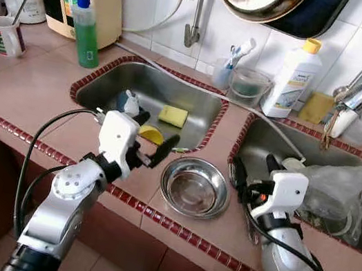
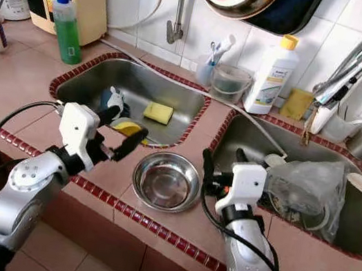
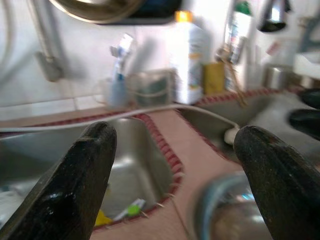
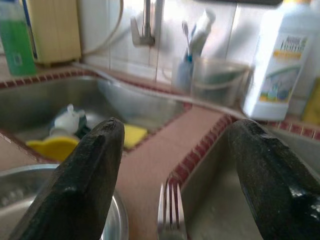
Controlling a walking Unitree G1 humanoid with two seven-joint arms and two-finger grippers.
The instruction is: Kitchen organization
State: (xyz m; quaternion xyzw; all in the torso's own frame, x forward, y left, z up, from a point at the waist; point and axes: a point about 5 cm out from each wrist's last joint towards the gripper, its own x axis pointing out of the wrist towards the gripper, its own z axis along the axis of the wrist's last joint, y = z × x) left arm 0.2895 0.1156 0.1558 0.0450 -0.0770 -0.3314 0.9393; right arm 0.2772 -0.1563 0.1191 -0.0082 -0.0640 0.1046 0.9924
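Left eye view, worked left to right. Green bottle point(image 1: 86, 31) at 10 o'clock on the counter point(image 1: 20, 90), beside the left sink point(image 1: 105, 90). In that basin: a yellow sponge point(image 1: 172, 115) and a small white-topped item, unclear.

Left gripper point(image 1: 149, 137) hovers over the sink's near rim, fingers spread wide, nothing between them, touching nothing.

Steel bowl point(image 1: 195, 187) sits upright on the tiled divider at 6 o'clock, between the two basins. It lies just right of the left gripper and just left of the right gripper point(image 1: 251, 172); the two look about equally near.

Right wrist view: a fork point(image 4: 170, 210) lies on the divider edge directly ahead of the right gripper, between its fingers' line, long axis running away from the wrist, tines pointing away. Fingers wide open, empty, not touching the fork.

Right sink point(image 1: 264, 140) holds a clear plastic bag point(image 1: 332, 190) and dishes.

Judgement: the right arm is set for the fork; the grasp needs the fingers to close across the handle.
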